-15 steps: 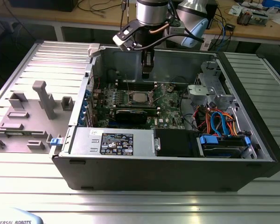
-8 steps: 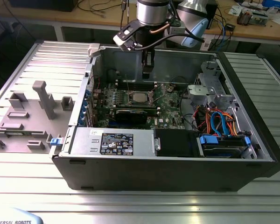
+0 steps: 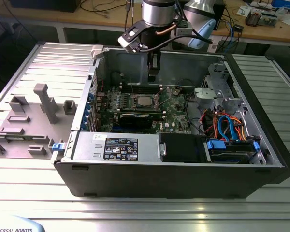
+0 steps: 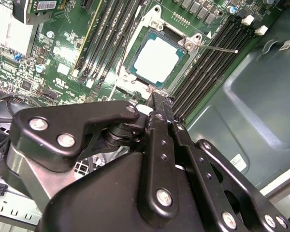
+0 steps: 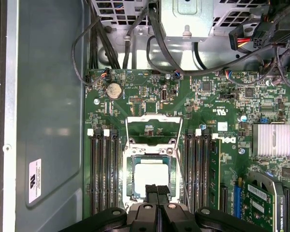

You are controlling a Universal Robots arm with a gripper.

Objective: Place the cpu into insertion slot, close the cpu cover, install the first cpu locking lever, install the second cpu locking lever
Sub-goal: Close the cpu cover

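Observation:
The cpu [image 5: 150,176] lies flat in the insertion slot [image 5: 130,186] on the green board, its silver-grey top bare; it also shows in the second wrist view [image 4: 157,60] and the exterior view [image 3: 144,100]. The cpu cover [image 5: 152,118] is swung up and open, standing off the slot's far side. A thin wire locking lever [image 4: 222,48] sticks out beside the slot, unlatched. My gripper [image 5: 157,189] hovers just above the slot's edge, fingers pressed together with nothing between them. From outside the case, the gripper [image 3: 154,72] hangs over the board.
Black memory slots [image 5: 104,169] flank the slot on both sides. A graphics card [image 3: 137,118] lies in front of it in the exterior view. Cables [image 5: 111,43] and a drive cage [image 5: 186,19] crowd the case's far end. Case walls [image 3: 183,58] enclose the board.

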